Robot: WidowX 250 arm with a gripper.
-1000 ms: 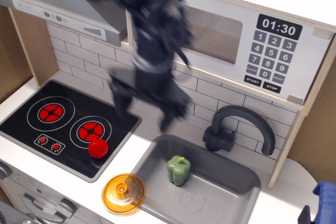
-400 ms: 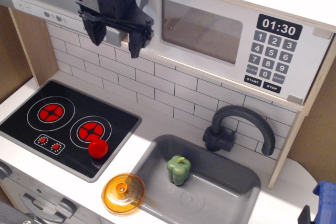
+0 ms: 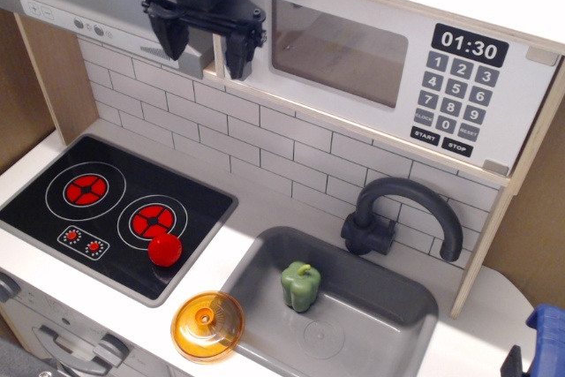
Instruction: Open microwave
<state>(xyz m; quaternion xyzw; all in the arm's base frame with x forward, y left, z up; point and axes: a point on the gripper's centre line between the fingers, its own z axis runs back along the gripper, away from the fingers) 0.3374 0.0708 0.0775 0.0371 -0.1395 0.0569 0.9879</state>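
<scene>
The microwave [image 3: 380,64] is mounted high at the back of the bench, running from the middle to the back right corner, and its black panel reads "01:30" above a keypad [image 3: 459,86] numbered 1 to 9 and 0, with small keys marked "CLOCK" and "RESET" and two lower keys marked "START" and "STOP". Its clear window [image 3: 340,52] fills the left part of the white front, and the door looks closed flush with the body. The dark end effector [image 3: 205,41] hangs from above at the microwave's left end, pointing downward, with its two fingers [image 3: 236,52] spread apart; the right finger lies in front of the strip just left of the window, the left finger overlaps the lower edge of the grey range hood [image 3: 88,6], and nothing is held between them. Whether a finger touches the door cannot be told. The hood carries small round buttons and faint markings too small to read. On the bench's left side sits a black cooktop [image 3: 115,209] with two red burners and a loose red ball-like object on it. A grey sink [image 3: 388,306] near the front right holds a green bell pepper [image 3: 300,285], a dark faucet [image 3: 406,214] stands behind it, and an orange lid [image 3: 208,326] rests at the front edge.
</scene>
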